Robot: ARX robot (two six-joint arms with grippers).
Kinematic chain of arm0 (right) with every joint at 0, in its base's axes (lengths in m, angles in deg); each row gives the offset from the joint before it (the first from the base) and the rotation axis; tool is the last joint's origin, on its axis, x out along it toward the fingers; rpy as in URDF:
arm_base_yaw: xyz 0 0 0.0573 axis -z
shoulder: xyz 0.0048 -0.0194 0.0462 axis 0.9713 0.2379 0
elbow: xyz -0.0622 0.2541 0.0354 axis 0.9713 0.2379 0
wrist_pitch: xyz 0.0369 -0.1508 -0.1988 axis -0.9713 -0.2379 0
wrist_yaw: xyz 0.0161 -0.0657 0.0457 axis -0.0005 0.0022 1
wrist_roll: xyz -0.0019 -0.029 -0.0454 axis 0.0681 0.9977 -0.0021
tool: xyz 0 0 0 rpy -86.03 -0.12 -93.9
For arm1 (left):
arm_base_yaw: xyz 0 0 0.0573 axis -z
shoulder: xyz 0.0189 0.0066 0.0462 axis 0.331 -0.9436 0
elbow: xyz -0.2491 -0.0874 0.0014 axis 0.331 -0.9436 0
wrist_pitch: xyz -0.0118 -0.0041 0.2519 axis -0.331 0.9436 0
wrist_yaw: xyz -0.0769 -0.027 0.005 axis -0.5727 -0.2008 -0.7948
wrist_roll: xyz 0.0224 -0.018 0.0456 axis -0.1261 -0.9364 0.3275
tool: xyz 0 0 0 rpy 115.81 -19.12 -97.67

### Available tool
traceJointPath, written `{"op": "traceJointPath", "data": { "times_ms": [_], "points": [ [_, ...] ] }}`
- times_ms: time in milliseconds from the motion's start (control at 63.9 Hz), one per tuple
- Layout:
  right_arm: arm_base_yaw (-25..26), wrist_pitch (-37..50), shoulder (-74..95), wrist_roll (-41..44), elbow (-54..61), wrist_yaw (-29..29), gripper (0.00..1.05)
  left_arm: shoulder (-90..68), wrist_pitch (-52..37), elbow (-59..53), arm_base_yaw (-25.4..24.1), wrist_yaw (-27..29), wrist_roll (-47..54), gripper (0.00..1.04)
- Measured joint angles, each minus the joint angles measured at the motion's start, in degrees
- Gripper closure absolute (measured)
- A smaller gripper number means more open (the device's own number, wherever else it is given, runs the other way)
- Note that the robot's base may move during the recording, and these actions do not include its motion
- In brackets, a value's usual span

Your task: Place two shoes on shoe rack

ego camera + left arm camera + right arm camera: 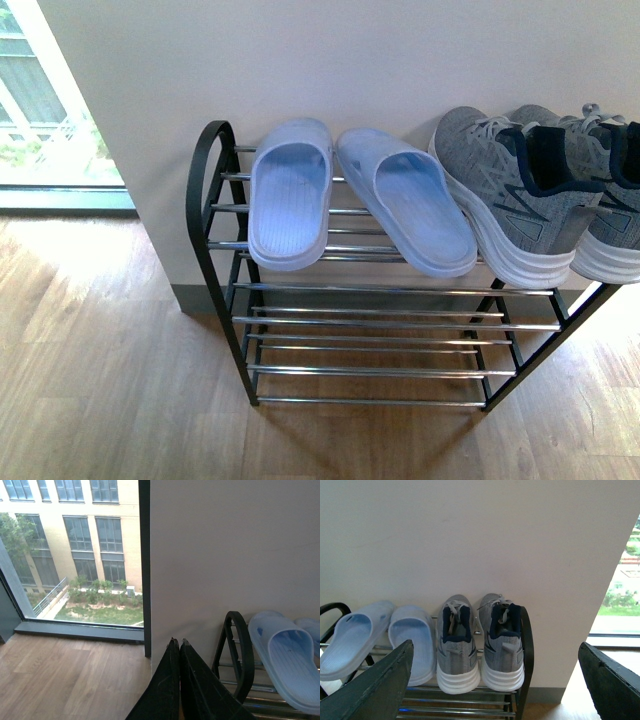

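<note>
Two grey knit shoes with navy lining and white soles, one (510, 195) beside the other (610, 200), sit side by side on the top tier of the shoe rack (215, 215), at its right end. The right wrist view shows both from behind, the left shoe (456, 645) next to the right shoe (503, 642), heels outward. My right gripper (497, 680) is open, held back from the rack with nothing between its fingers. My left gripper (179, 642) is shut and empty, off the rack's left end by the wall. Neither arm appears in the front view.
Two light blue slippers (290, 195) (410, 210) lie on the top tier's left half. Lower chrome rods (380, 345) are bare. The rack stands against a white wall (350, 60); a floor-level window (50, 120) is at the left, over a wooden floor (100, 380).
</note>
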Motion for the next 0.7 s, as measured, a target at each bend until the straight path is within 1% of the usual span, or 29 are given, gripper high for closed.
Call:
{"op": "traceJointPath", "data": {
  "times_ms": [313, 705],
  "points": [
    [0.0, 0.0, 0.0, 0.0, 0.0, 0.0, 0.09, 14.2, 12.4, -1.2, 0.0, -0.1, 0.0, 1.04],
    [0.0, 0.0, 0.0, 0.0, 0.0, 0.0, 0.09, 26.4, 23.8, -1.2, 0.0, -0.1, 0.0, 1.04]
  ]
}}
